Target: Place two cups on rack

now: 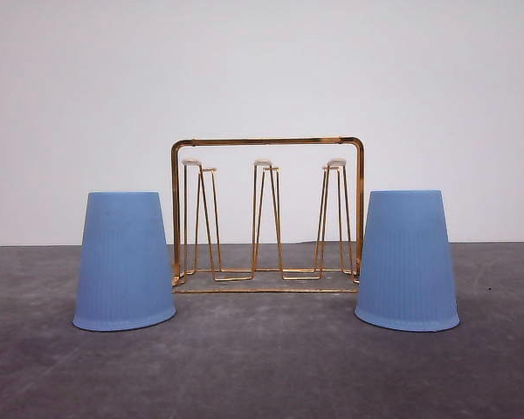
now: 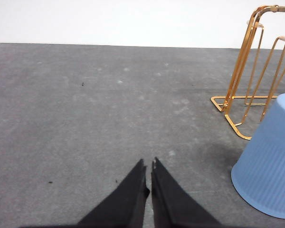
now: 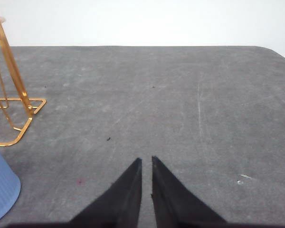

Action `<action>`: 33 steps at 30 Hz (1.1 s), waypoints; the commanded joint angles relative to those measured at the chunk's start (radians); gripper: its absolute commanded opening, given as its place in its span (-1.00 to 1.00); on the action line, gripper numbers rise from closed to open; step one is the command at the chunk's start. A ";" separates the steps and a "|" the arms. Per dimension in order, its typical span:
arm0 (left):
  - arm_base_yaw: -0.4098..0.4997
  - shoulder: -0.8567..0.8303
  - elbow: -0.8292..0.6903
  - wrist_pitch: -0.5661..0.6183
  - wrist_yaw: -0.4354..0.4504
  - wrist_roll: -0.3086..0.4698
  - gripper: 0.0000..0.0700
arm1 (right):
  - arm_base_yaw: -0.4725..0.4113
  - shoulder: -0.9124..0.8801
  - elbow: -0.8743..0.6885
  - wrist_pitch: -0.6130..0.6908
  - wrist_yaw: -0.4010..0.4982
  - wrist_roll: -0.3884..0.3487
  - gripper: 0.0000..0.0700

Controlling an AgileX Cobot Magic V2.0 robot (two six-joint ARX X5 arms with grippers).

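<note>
On my front feed the two cups, left cup and right cup, look like matt light-blue plastic, the walls scored with fine vertical ribs and giving no shine. The rack between them reads as thin metal wire with a glossy gold-copper finish (bright glints run along the top bar), and its prong tips are capped in something dull white. The desk is a dark grey, matt, slightly rough surface, mottled with pale scuffs and specks. From the wrist feeds, the left gripper and right gripper fingers look plain matt black, smooth-faced.
</note>
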 commanded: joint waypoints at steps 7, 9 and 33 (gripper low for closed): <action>-0.001 -0.001 -0.015 0.033 0.010 -0.183 -1.00 | 0.000 0.001 -0.002 0.021 -0.001 0.015 -0.90; -0.001 -0.001 -0.015 0.064 0.009 -0.288 -1.00 | 0.001 0.001 -0.002 0.045 -0.002 0.023 -0.90; -0.001 0.403 0.799 -0.719 0.146 -0.268 -0.99 | 0.001 0.258 0.654 -0.486 -0.365 0.158 -1.00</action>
